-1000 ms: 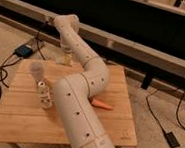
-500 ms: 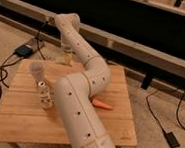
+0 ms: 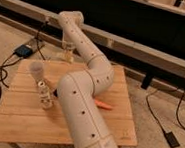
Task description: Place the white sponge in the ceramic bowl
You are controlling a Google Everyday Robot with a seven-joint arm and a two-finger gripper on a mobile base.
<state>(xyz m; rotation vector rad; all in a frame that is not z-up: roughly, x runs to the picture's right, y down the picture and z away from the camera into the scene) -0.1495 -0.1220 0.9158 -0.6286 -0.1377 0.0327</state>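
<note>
Gripper (image 3: 68, 52): hanging closed upper-left of centre, with a pale shape at its tip; ceramic bowl not showing.

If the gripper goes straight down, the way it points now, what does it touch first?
The gripper hangs at the far edge of the wooden table, pointing down. Straight below it, the first thing is probably the table top. Whether the pale shape at its tip is the sponge I cannot tell, and depth is unclear.
</note>
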